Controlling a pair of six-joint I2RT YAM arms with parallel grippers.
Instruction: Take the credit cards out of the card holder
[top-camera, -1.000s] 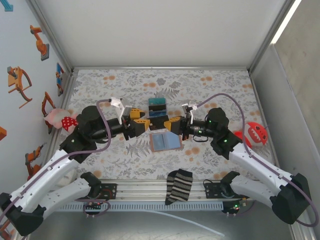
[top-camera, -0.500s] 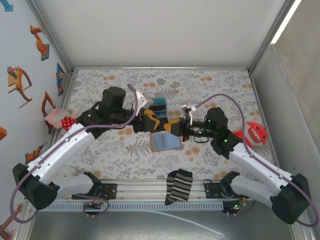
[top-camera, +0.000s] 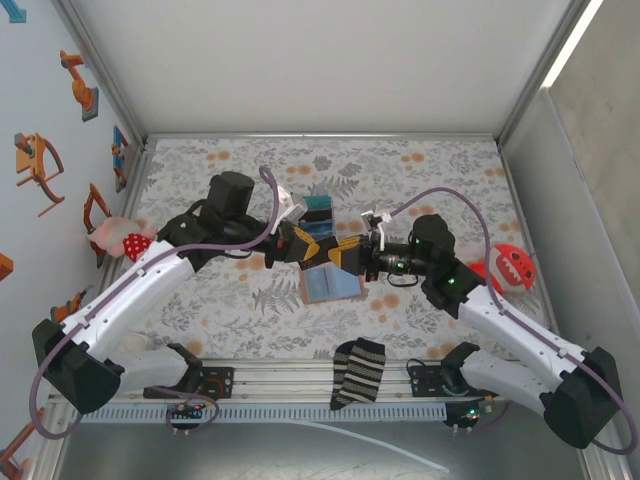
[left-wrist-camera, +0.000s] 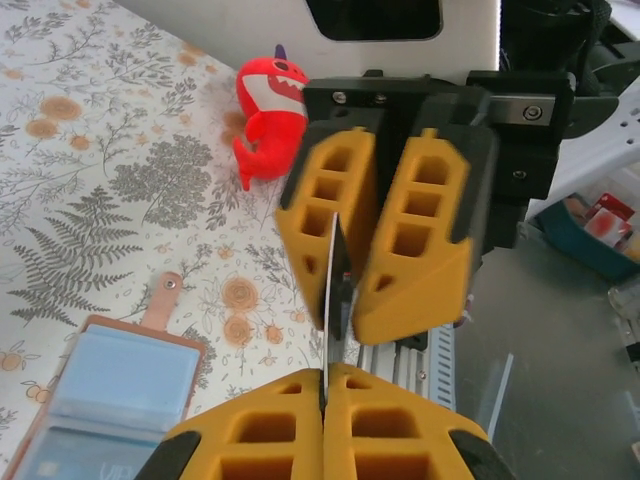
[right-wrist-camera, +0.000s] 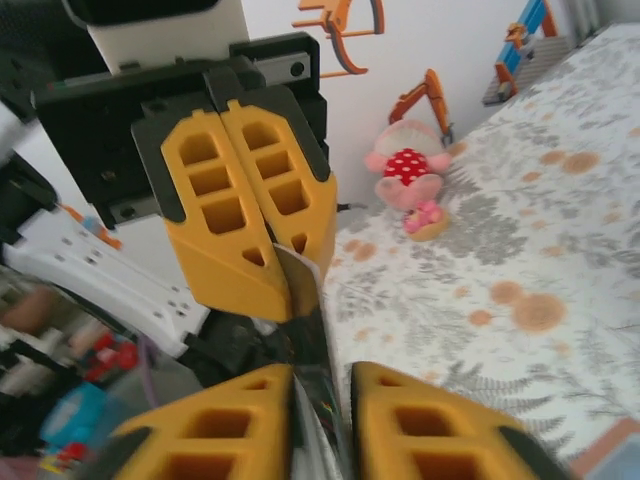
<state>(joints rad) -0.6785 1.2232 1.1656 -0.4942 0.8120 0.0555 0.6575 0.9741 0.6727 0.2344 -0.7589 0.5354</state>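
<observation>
A thin credit card (right-wrist-camera: 303, 285) hangs edge-on above the table between my two grippers. My left gripper (left-wrist-camera: 326, 372) is shut on one end of the card (left-wrist-camera: 327, 335). My right gripper (right-wrist-camera: 322, 372) faces it tip to tip; its jaws stand a little apart, and the card's other end leans against one finger. In the top view the left gripper (top-camera: 316, 243) and right gripper (top-camera: 345, 250) meet just above the card holder (top-camera: 330, 285). The tan holder (left-wrist-camera: 110, 385) lies open on the floral mat, light-blue inside up, tab pointing right.
A blue-teal-black boxy object (top-camera: 315, 210) stands just behind the grippers. A striped sock (top-camera: 358, 372) lies at the near edge. A red toy (top-camera: 512, 265) sits at the right, a pink plush (top-camera: 120, 238) at the left wall.
My left arm swung in toward the right gripper and its jaws closed on the card. The right gripper's jaws, shut on the card before, have parted slightly.
</observation>
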